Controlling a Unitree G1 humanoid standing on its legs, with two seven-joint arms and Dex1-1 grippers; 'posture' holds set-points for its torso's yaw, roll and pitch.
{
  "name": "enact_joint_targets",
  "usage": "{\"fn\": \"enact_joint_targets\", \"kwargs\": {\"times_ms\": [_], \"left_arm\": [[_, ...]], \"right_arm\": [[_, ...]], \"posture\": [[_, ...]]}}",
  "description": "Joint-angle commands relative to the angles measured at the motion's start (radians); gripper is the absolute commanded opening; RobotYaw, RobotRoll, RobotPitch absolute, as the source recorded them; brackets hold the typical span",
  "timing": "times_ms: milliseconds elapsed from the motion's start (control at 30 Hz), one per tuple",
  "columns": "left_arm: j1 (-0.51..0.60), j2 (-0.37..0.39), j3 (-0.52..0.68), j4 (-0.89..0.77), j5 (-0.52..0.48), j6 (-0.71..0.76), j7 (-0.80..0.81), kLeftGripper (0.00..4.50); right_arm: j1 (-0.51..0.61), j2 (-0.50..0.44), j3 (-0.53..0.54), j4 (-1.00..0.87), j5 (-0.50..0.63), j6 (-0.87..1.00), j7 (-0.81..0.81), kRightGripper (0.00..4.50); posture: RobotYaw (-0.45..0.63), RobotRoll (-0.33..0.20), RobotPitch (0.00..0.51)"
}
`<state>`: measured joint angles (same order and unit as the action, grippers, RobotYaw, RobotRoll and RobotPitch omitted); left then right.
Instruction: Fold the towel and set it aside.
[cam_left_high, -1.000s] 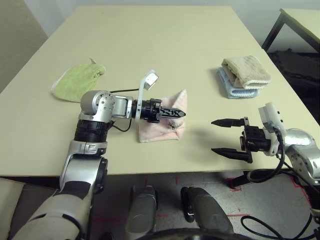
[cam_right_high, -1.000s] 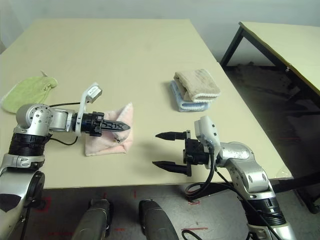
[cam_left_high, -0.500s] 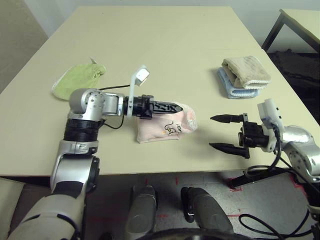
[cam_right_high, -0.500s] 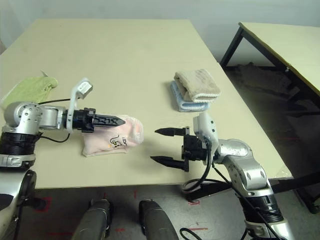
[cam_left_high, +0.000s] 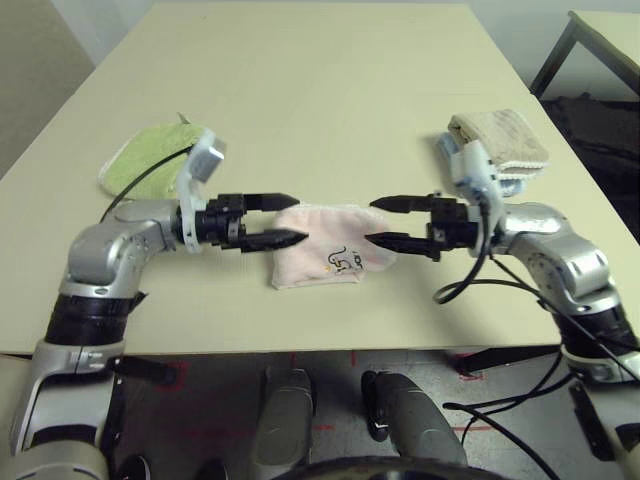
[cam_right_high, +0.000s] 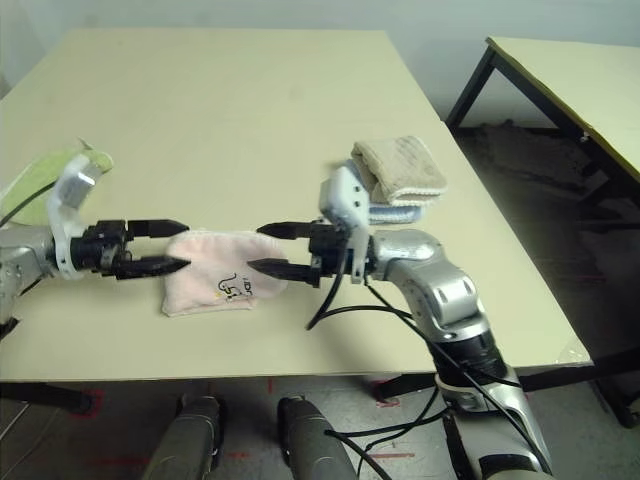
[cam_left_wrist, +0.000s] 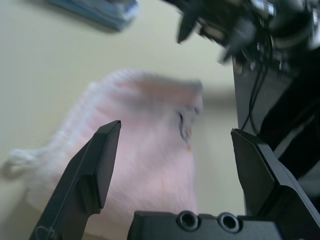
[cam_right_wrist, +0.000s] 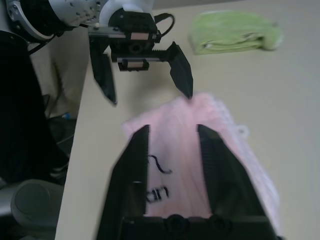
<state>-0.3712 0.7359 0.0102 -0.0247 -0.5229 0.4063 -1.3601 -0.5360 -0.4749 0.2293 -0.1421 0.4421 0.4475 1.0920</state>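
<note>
1. The towel (cam_left_high: 325, 258) lies folded into a small pink bundle on the table (cam_left_high: 330, 90), between the two grippers, which face each other across it
2. The left gripper (cam_left_high: 285, 220) is spread wide and holds nothing; its fingertips sit at the towel's near end, both above the cloth
3. The right gripper (cam_left_high: 378, 222) is also parted and empty, its tips at the towel's opposite end
4. Risk: if either gripper closes on the top layer alone, I judge the fold would peel open on lifting
5. Risk: the tips point at each other with just the bundle between; pushing in from both ends could bunch the towel or knock fingers together
6. Risk: a one-sided pull could drag the bundle instead of raising it
7. Dark stitched lettering (cam_left_high: 342, 259) shows on the towel's top face, toward the right gripper; it is not legible
</note>
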Motion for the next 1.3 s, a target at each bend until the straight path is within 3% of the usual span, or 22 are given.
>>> {"fn": "enact_joint_targets", "kwargs": {"times_ms": [33,100,467,667,867,900,1000,1133,1300], "left_arm": [[0.034,-0.029,-0.020,0.018,0.053,-0.158,-0.024,4.50],[0.045,-0.044,-0.030,0.042,0.075,-0.213,-0.022,4.50],[0.002,-0.180,-0.093,0.164,0.138,-0.334,0.029,4.50],[-0.028,-0.236,-0.134,0.152,0.149,-0.347,0.038,4.50],[-0.037,-0.219,-0.087,0.114,0.125,-0.314,0.093,4.50],[-0.034,-0.207,-0.079,0.112,0.127,-0.315,0.096,4.11],[-0.019,-0.159,-0.054,0.104,0.114,-0.315,0.078,4.30],[-0.010,-0.107,-0.041,0.107,0.096,-0.288,0.048,3.42],[-0.006,-0.096,-0.036,0.107,0.076,-0.267,0.040,1.65]], "right_arm": [[-0.005,0.015,0.059,0.050,-0.044,0.011,0.003,0.69],[-0.005,0.022,0.075,0.066,-0.053,0.023,0.005,0.02],[-0.014,0.049,0.101,0.141,-0.110,-0.011,0.013,0.02],[-0.027,0.078,0.105,0.147,-0.124,-0.010,0.001,0.02],[-0.017,0.068,0.100,0.135,-0.122,-0.004,0.002,0.02],[-0.015,0.066,0.100,0.135,-0.121,-0.003,0.002,0.00],[-0.014,0.063,0.099,0.134,-0.121,-0.001,0.002,0.00],[-0.013,0.065,0.104,0.140,-0.122,-0.005,0.001,0.00],[-0.020,0.073,0.110,0.150,-0.122,-0.007,0.005,0.00]], "posture": [[0.03,0.000,0.159],[0.04,0.000,0.158],[0.03,0.000,0.156],[0.02,0.000,0.159],[0.02,0.000,0.160],[0.02,0.000,0.160],[0.02,0.000,0.160],[0.03,0.000,0.163],[0.04,0.000,0.164]]}}
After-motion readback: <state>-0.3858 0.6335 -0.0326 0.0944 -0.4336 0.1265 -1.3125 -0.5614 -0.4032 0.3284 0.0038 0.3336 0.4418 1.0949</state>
